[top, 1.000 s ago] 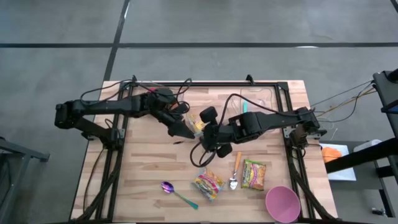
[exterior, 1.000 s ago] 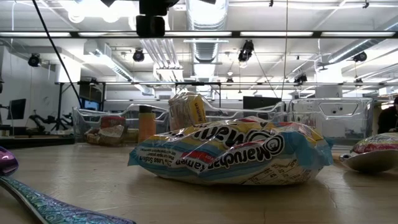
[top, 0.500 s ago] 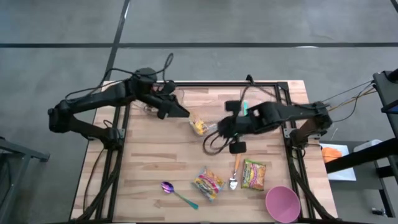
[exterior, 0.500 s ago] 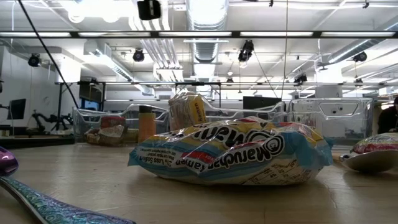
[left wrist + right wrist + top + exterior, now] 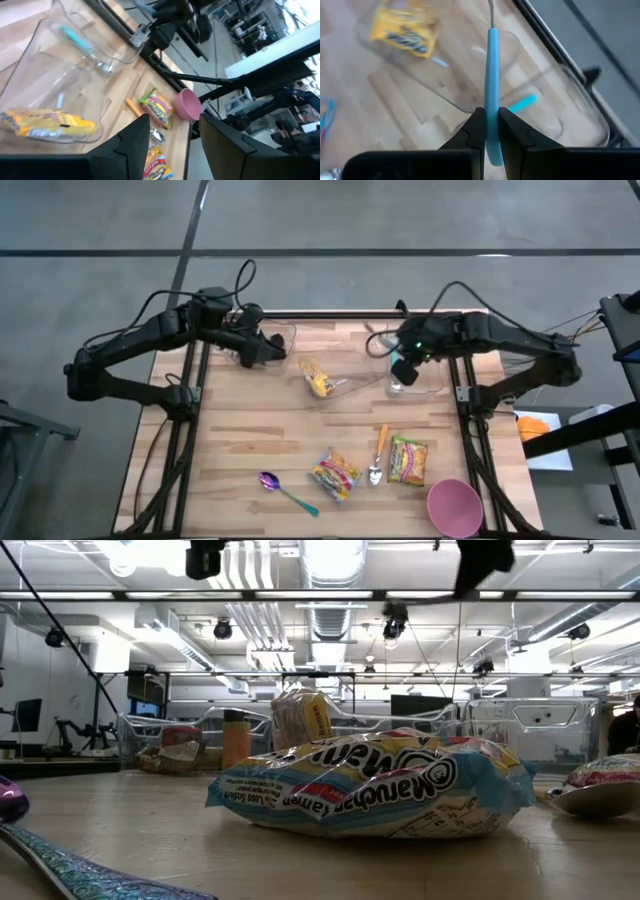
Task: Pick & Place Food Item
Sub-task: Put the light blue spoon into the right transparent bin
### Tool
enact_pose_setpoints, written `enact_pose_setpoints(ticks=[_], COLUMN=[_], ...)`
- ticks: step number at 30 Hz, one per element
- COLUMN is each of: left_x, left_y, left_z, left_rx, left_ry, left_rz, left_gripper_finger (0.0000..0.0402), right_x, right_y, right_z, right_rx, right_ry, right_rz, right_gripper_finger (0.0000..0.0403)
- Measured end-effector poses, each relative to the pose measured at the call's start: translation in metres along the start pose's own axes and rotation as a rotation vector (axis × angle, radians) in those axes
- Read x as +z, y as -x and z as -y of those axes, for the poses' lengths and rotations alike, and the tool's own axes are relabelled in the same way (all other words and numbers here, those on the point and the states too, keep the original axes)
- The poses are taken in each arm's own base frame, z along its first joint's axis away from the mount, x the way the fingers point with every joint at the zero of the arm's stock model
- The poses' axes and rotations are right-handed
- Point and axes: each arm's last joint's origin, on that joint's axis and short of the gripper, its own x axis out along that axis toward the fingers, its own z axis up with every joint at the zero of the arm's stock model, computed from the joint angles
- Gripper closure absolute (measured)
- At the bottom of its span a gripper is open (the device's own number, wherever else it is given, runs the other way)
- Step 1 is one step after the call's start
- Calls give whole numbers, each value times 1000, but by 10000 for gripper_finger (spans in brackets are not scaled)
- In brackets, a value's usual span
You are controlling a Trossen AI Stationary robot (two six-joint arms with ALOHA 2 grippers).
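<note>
A yellow food packet (image 5: pixel 317 376) lies in a clear container (image 5: pixel 345 388) at the table's far middle; the left wrist view shows the packet (image 5: pixel 47 123) too. My left gripper (image 5: pixel 272 350) hovers open to the packet's left, with nothing between its fingers (image 5: pixel 172 145). My right gripper (image 5: pixel 404 366) hangs over a second clear container (image 5: pixel 425 380) at the far right, shut on a blue-handled utensil (image 5: pixel 491 75). Another blue piece (image 5: pixel 522 104) lies in that container. My right gripper pinches the utensil's blue handle (image 5: pixel 491 117) between its two fingers, near the handle's free end. The handle runs on past the fingertips, its thin metal stem (image 5: pixel 491 12) farthest out. The utensil is lifted clear above the clear container.
Toward the near edge lie two ramen packets (image 5: pixel 335 473) (image 5: pixel 408 459), an orange-handled spoon (image 5: pixel 379 452), a purple spoon (image 5: pixel 283 489) and a pink bowl (image 5: pixel 454 506). In the low view the big ramen packet (image 5: pixel 370 785) fills the foreground.
My left gripper has drawn back from the yellow packet toward the table's far left corner and risen. My right gripper has swung from the table's middle to the far right and rolled about its own line. The yellow packet has stayed in its container.
</note>
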Motion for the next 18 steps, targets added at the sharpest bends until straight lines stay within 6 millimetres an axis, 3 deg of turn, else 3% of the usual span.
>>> enact_pose_setpoints(ticks=[7, 18], left_x=[-2, -2], left_y=[3, 13], left_z=[-4, -6], left_rx=[117, 289], left_ry=[38, -21], left_rz=[38, 159], left_gripper_finger=[223, 223], right_x=[-37, -88], right_y=[-24, -84], right_z=[40, 43], right_rx=[-31, -33], right_ry=[-382, -730], right_rz=[-6, -90], right_gripper_finger=[376, 376])
